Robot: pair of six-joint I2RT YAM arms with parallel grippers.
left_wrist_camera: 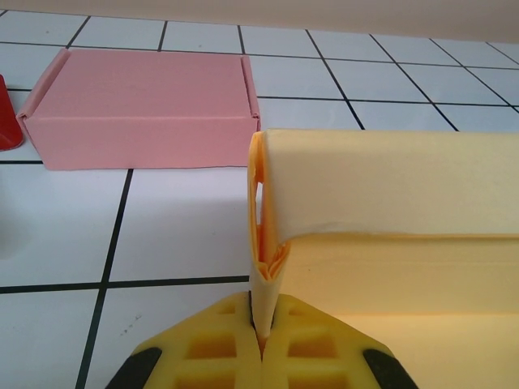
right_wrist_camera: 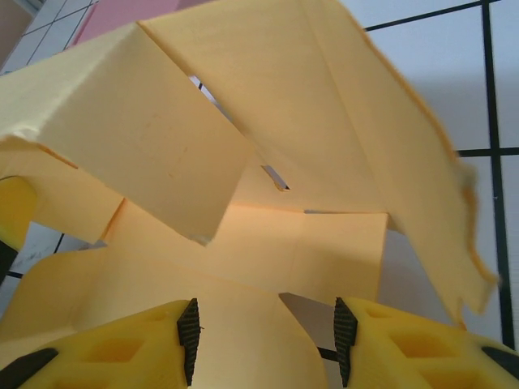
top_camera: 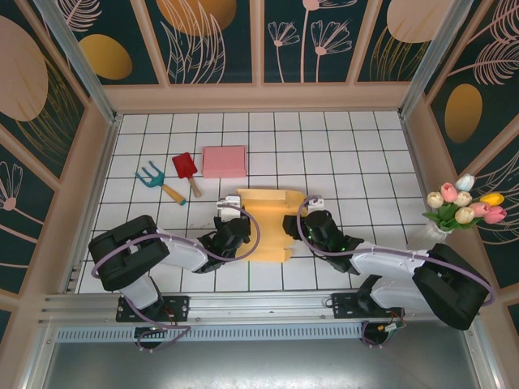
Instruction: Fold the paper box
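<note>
Left wrist shows left gripper (left_wrist_camera: 261, 340) pinching paper box (left_wrist_camera: 389, 194).

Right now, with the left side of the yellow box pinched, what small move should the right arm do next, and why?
Probably close the right gripper on the box's right side. The left gripper is shut on the folded left wall of the yellow box, which stands upright there, while the right jaws stand open beside loose, leaning flaps.
</note>
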